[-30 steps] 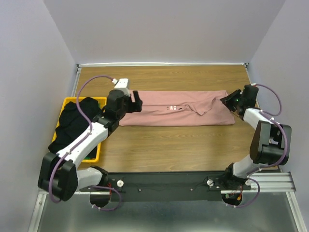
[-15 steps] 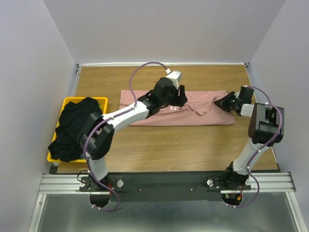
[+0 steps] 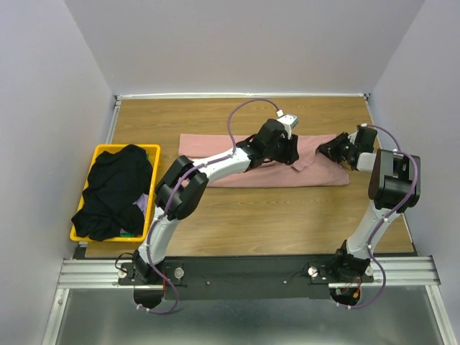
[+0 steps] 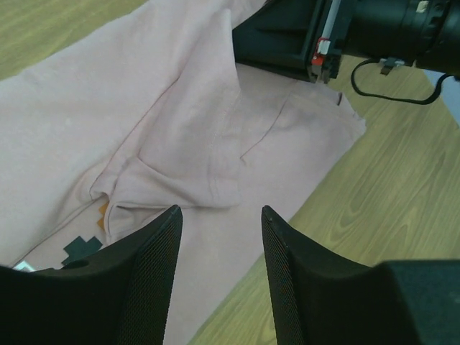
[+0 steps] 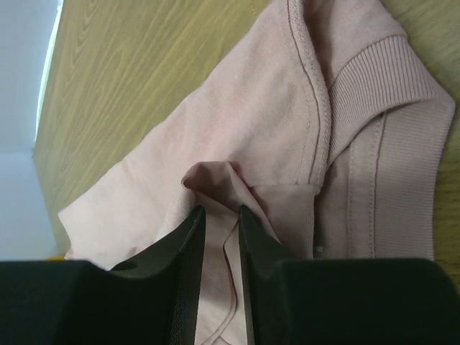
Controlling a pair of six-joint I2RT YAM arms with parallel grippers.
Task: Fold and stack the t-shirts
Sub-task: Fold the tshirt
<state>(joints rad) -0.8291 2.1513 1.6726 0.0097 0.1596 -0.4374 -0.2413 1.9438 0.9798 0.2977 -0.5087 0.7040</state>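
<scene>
The dusty-pink t-shirt lies in a long band across the middle of the table. It also shows in the left wrist view and the right wrist view. My left gripper hovers open over its right half, its jaws empty above a folded sleeve. My right gripper is at the shirt's right end, part open around a raised fold of pink cloth next to the ribbed collar. It also shows in the left wrist view. A black t-shirt lies heaped in the basket.
The yellow plastic basket stands at the table's left edge, the black cloth lying inside it. Grey walls close in the table on the left, back and right. Bare wood lies in front of the pink shirt.
My left arm has swung from the shirt's left end far to the right, over its right half. My right gripper has shifted slightly left at the shirt's right end.
</scene>
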